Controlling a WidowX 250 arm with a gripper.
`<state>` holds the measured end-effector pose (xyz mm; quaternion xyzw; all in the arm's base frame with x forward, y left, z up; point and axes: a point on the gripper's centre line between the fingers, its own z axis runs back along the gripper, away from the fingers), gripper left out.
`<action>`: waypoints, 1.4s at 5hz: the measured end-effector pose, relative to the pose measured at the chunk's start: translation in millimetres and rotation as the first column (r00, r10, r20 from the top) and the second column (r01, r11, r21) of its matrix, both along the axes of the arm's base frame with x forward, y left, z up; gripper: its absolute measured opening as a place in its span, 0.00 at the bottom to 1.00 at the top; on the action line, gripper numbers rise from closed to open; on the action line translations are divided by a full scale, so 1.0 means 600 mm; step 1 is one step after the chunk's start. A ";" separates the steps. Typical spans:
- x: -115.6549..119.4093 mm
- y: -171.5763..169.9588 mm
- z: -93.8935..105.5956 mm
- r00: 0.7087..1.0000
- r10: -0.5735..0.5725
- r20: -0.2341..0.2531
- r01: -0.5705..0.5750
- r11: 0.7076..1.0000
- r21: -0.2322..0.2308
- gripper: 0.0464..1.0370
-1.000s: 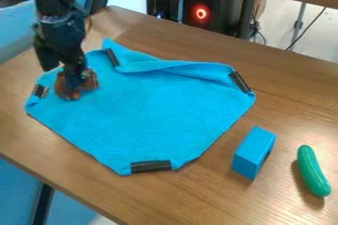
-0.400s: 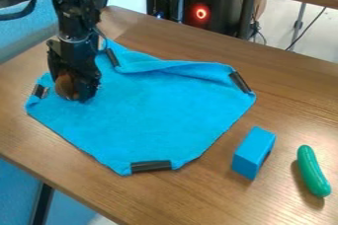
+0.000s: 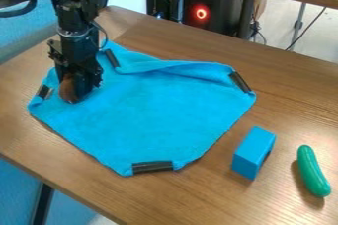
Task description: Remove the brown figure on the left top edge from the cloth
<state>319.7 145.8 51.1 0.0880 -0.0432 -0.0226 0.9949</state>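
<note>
Spotter A: How many grippers do you have at work, and where is yours?

Spotter B: You have one black gripper (image 3: pixel 82 90), hanging from one black arm (image 3: pixel 72 14) at the left of the camera view, low over the left part of your one blue cloth (image 3: pixel 151 115). I cannot tell whether it is apart, together or clamped on anything.

Spotter A: And your brown figure?

Spotter B: You have one brown figure (image 3: pixel 68 90). It is at the cloth's left top edge, right at the gripper, which partly hides it; its rounded brown side shows at the gripper's left.

Spotter A: What is along your cloth's edges?

Spotter B: Four black clips: one at the left corner (image 3: pixel 45 91), one near the top corner (image 3: pixel 111 58), one at the right corner (image 3: pixel 240 82) and one at the bottom corner (image 3: pixel 152 166). Between the top and right clips, you can see the edge rumpled into a raised fold.

Spotter A: What else do you have on the table (image 3: pixel 178 197)?

Spotter B: One blue block (image 3: pixel 253 153), off the cloth's lower right side, and one green toy cucumber (image 3: pixel 313 171), farther right. They are apart from each other, and neither touches your cloth.
</note>
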 end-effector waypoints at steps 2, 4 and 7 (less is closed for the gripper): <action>0.005 -0.064 0.085 0.998 0.016 0.060 -0.018 0.999 0.034 0.28; 0.010 -0.207 0.092 0.996 0.008 0.090 -0.011 1.000 0.025 0.28; 0.072 -0.420 0.089 0.988 0.065 0.137 -0.054 0.995 -0.082 0.28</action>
